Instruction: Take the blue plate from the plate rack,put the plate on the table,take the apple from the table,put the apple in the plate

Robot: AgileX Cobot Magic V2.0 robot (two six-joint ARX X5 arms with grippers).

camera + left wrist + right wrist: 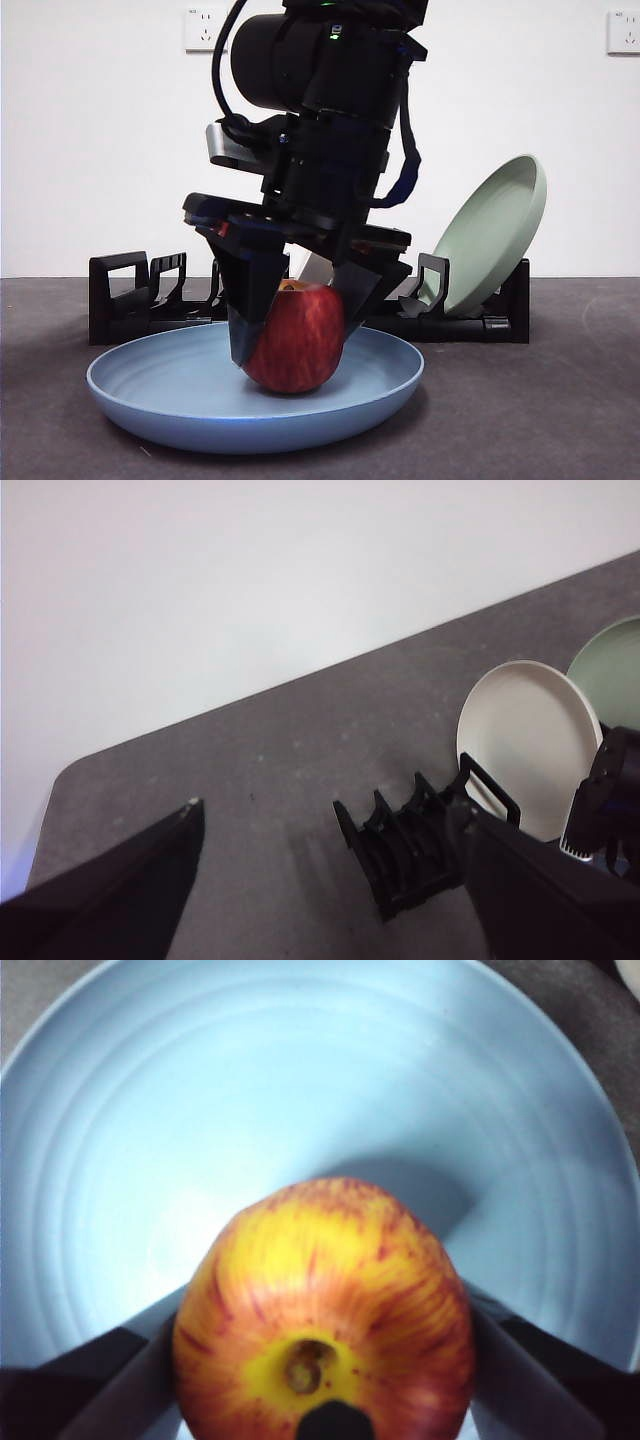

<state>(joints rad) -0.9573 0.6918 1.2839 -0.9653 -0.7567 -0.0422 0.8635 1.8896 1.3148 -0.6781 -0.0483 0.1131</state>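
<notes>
A: where's the apple [295, 340] right now?

B: clamped between the right tool's [293, 325] jaws, sitting in the blue plate [180, 395] directly under it, on the desk [560, 400].

A: and the left tool [330, 880]?

B: jaws spread apart, empty, high in the air, well away from the plate rack [405, 845] holding a cream-white plate [525, 740] and a pale green plate [615, 665].

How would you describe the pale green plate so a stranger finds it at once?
Find the long black plastic plate rack behind the large light-blue plate. At one end of it leans the round pale green plate, tilted. Its neighbour in the rack is the cream-white plate.
</notes>
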